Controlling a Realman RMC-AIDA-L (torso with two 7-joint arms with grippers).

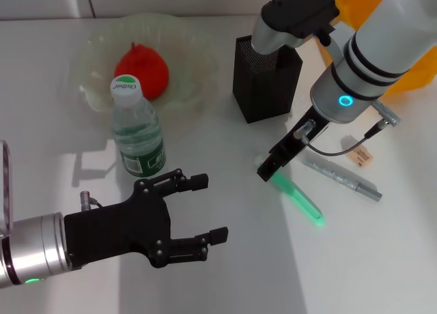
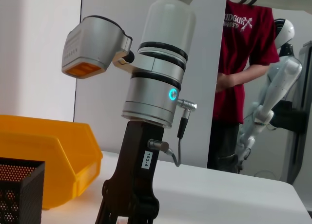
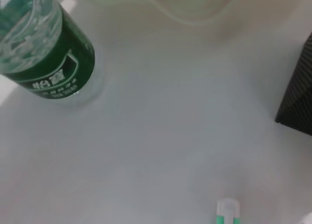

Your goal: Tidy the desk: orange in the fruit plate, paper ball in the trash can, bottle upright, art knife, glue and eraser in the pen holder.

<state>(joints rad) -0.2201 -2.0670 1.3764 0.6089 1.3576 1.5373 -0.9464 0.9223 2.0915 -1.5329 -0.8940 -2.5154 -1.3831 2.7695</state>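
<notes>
Three small items lie loose on the desk — the green art knife (image 1: 298, 196), the grey glue and the eraser (image 1: 362, 156). The right gripper (image 1: 268, 168) hovers at the art knife's cap end, its fingers open; a glancing touch could roll the knife. The left gripper (image 1: 195, 216) waits with fingers spread beside the upright bottle (image 1: 138, 127).
</notes>
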